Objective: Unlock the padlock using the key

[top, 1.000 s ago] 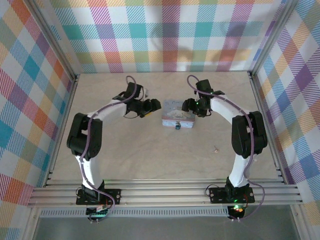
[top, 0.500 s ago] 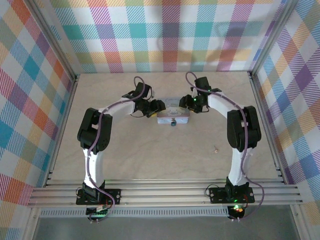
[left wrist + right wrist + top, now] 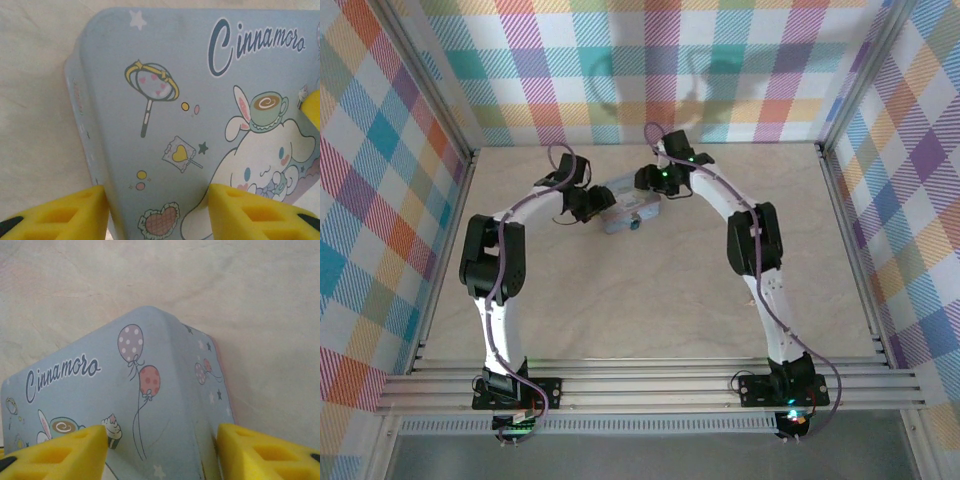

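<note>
Corner of pale blue printed box (image 3: 150,405) between yellow fingers (image 3: 60,450); balloon drawings (image 3: 131,342) on it; beige tabletop (image 3: 200,280) behind.

box (image 3: 190,100): pale blue, cartoon prints | left tool pads (image 3: 60,217): yellow | walls (image 3: 660,60): multicolour plaid

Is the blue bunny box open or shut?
Shut, it seems. The box has its printed lid down, with no gap along the edges in view.

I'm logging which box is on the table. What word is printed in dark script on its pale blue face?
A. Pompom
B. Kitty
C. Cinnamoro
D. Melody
C: the pale blue box carries dark script lettering that reads "Cinnamoro" above the cartoon bunny in the left wrist view, and the same word shows in the right wrist view.
</note>
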